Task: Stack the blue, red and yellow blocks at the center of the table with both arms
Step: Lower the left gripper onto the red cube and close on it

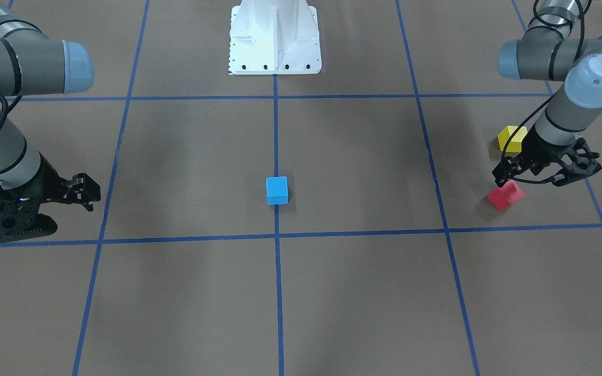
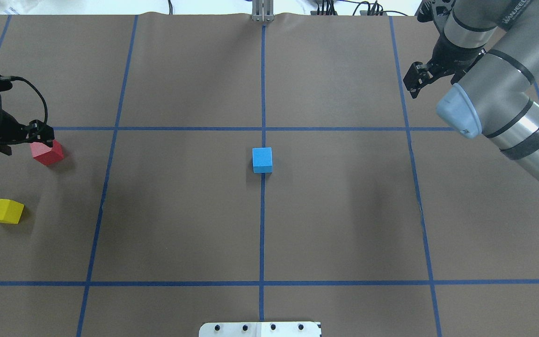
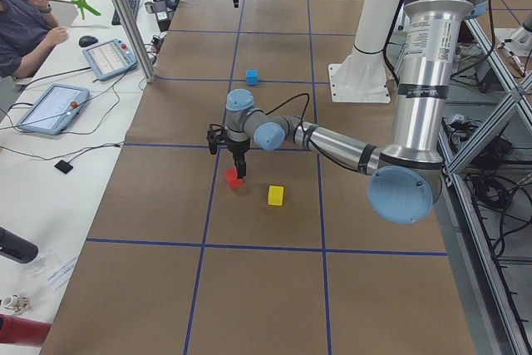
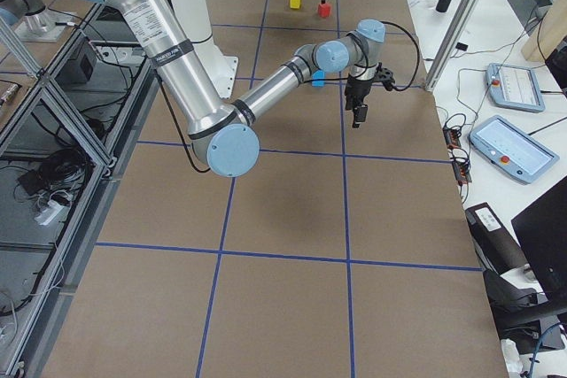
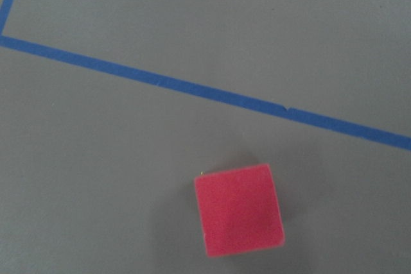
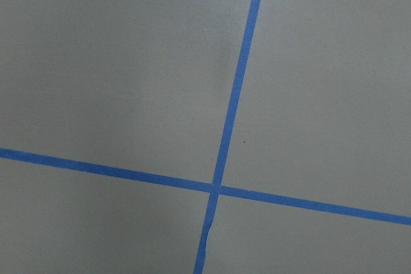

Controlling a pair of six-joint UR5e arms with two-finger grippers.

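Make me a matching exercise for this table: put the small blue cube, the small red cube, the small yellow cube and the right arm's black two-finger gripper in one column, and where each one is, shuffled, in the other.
Things
1. small blue cube
2. small red cube
3. small yellow cube
4. right arm's black two-finger gripper

Places
A. on the robot's far left, nearer its base
B. on the centre blue tape line, mid-table
C. above bare brown table, no block near
D. just under the left gripper

Pairs: 1-B, 2-D, 3-A, 4-C
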